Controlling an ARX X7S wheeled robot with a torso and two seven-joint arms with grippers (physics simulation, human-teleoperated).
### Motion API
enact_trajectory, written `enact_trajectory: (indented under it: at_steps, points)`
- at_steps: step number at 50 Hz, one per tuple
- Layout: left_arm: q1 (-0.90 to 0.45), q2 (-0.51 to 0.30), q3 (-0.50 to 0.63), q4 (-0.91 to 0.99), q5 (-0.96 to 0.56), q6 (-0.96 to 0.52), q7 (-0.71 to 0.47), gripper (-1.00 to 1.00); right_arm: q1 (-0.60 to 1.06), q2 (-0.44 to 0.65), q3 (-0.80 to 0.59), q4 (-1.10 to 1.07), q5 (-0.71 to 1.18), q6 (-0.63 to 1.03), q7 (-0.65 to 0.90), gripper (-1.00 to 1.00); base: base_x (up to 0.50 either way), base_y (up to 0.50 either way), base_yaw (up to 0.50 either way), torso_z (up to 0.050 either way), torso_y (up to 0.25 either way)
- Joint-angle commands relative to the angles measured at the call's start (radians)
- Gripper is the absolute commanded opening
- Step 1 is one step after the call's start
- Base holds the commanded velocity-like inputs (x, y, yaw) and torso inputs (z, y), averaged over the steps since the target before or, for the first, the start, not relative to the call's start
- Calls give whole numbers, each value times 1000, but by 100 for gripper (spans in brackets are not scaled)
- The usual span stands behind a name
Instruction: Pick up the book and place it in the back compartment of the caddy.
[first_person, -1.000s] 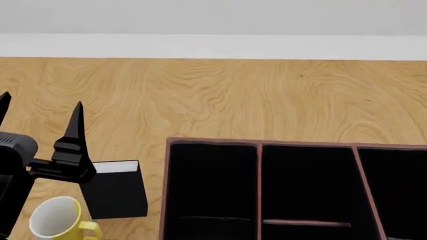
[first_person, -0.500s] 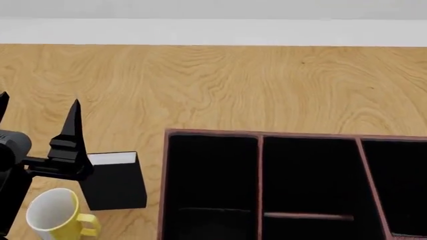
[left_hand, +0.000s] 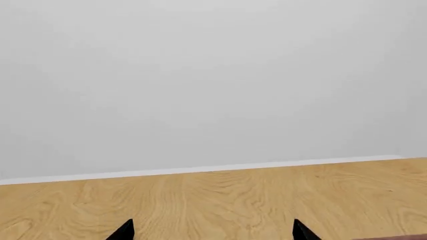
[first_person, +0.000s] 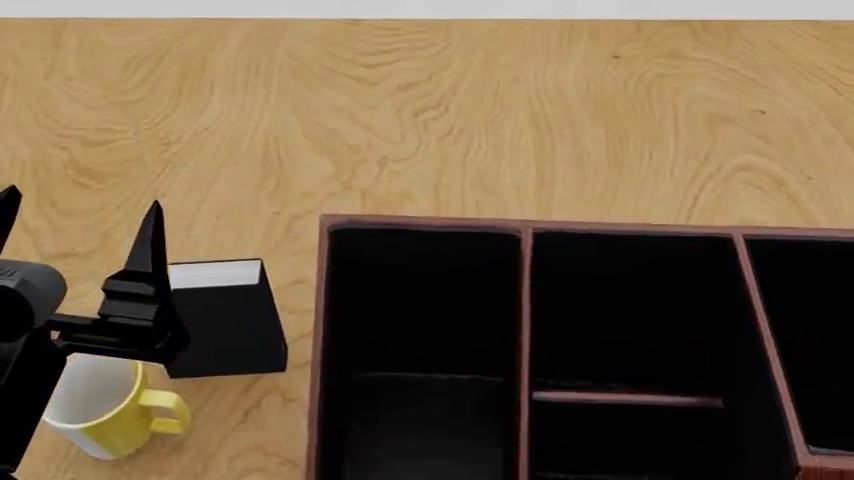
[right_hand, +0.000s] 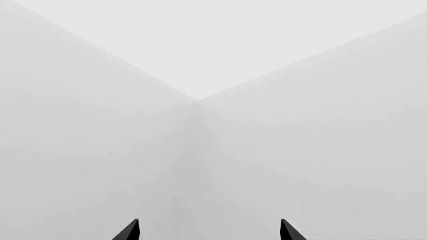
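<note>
The black book (first_person: 227, 320) stands on the wooden table with its white page edges up, left of the reddish-brown caddy (first_person: 320, 330). The back compartment (first_person: 627, 310) is the black pocket beyond the low crossbar (first_person: 627, 398) in the caddy's middle column. My left gripper (first_person: 78, 225) is open, and its nearer finger overlaps the book's left edge in the head view. Its wrist view shows the left gripper (left_hand: 212, 232) over bare table, nothing between the tips. My right gripper (right_hand: 209, 232) is open, faces only grey walls, and is out of the head view.
A yellow-and-white mug (first_person: 100, 405) stands just in front of the book, partly behind my left arm. The caddy fills the lower right of the head view. A sliver of the caddy rim (left_hand: 407, 237) shows in the left wrist view. Wooden table stretches beyond.
The head view has tilted down: the book, mug and caddy have slid up the picture and the far wall has nearly left it. The left gripper stays open at the same spot in the picture.
</note>
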Motion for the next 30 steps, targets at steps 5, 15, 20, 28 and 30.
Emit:
enact_trajectory:
  at_steps: [5, 15, 20, 28, 30]
  points:
    - [-3, -7, 4, 1, -3, -2, -5, 100, -41, 5, 22, 0, -3, -20, 7, 100, 0, 0, -1, 0, -131]
    - [-2, -10, 8, 3, -4, -2, -8, 100, -69, 3, 45, 0, -1, -27, 7, 100, -1, 0, 0, 0, -131]
    - [-1, -12, 8, 8, -8, -4, -10, 100, -81, 3, 62, -1, 4, -29, 6, 100, 0, 0, 0, 0, -130]
    - [-3, -14, 10, 6, -7, 0, -12, 100, -108, 0, 68, 0, -8, -46, 6, 100, -1, 0, 0, 0, -125]
    - [-3, -14, 10, 4, -6, 2, -12, 100, -114, 0, 68, 0, -12, -51, 6, 100, 0, 0, 0, 0, -96]
